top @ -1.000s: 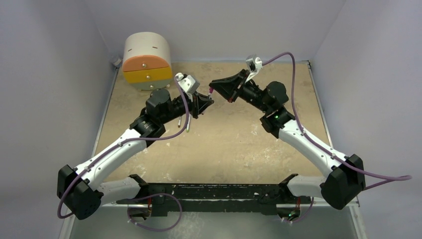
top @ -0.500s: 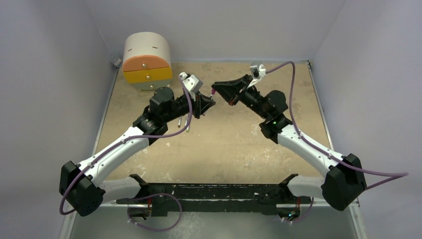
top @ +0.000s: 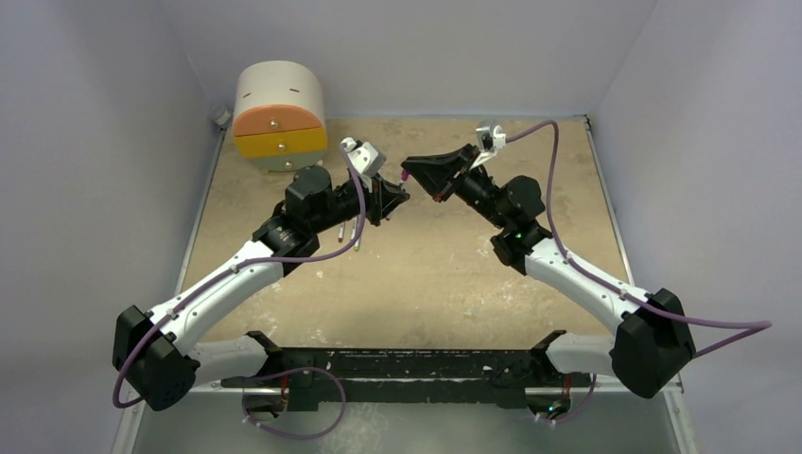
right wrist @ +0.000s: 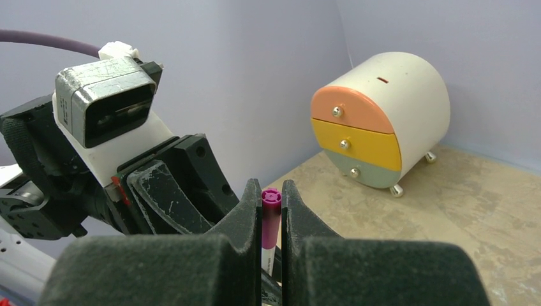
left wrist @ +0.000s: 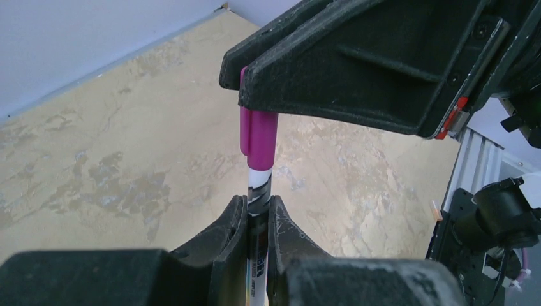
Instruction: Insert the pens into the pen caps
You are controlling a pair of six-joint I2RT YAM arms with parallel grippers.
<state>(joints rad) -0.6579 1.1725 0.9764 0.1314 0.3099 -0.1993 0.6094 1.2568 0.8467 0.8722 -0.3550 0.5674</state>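
Both arms stretch from the near corners toward the far middle of the tabletop, elbows bent, wrists raised above it, tips meeting nose to nose. The left end effector pinches a white-grey pen by its shaft, pointing up. The right end effector is clamped on the magenta-pink cap, with the pen's end inside it. Other pens lie under the left wrist, and a drawer unit stands far left.

Over the far half of the worktop the left gripper and the right gripper are seen tip to tip, a magenta cap is shown at the right one's tip, and a small drawer chest is seen in the far left corner.
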